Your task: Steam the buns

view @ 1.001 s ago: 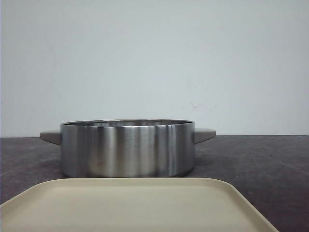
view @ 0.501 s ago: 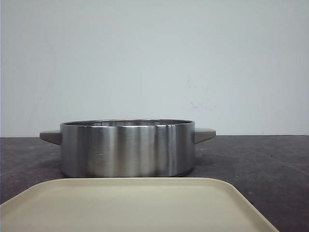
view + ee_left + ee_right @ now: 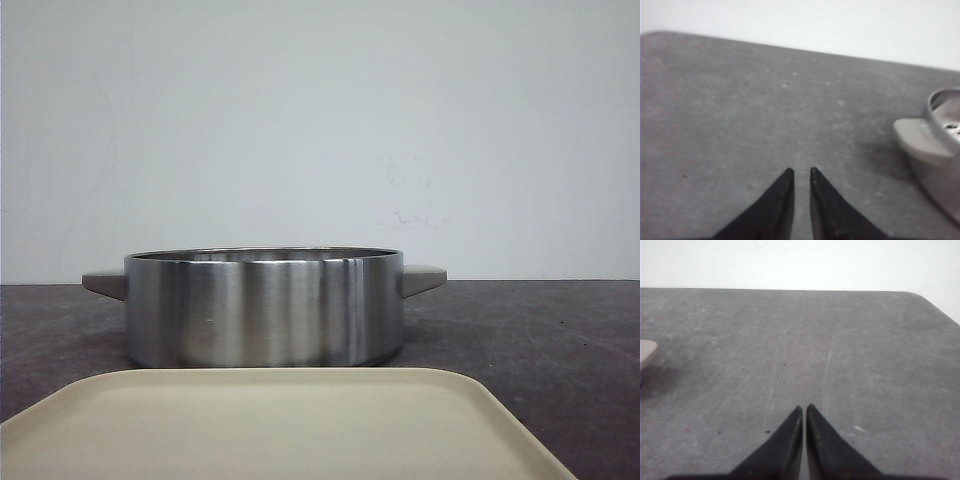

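Front view, buns: none visible in any view; inside of pot hidden behind its wall.
Pot [image 3: 265, 305]: brushed steel, round, low-walled, upright on dark worktop [image 3: 540, 330], a flat grey handle out each side.
Tray [image 3: 280, 425]: cream, rounded corners, nearest the camera, just in front of pot; surface bare.
Left hand [image 3: 800, 172]: black pointed fingers nearly together, a narrow gap at the tips, holding nothing; over grey worktop.
Pot handle, left wrist view [image 3: 920, 142]: grey tab with part of steel rim, off to one side, well apart from fingertips.
Right hand [image 3: 804, 408]: fingers closed almost tip to tip, nothing between them; over scratched worktop.
Backdrop: plain pale wall [image 3: 320, 130] behind worktop.
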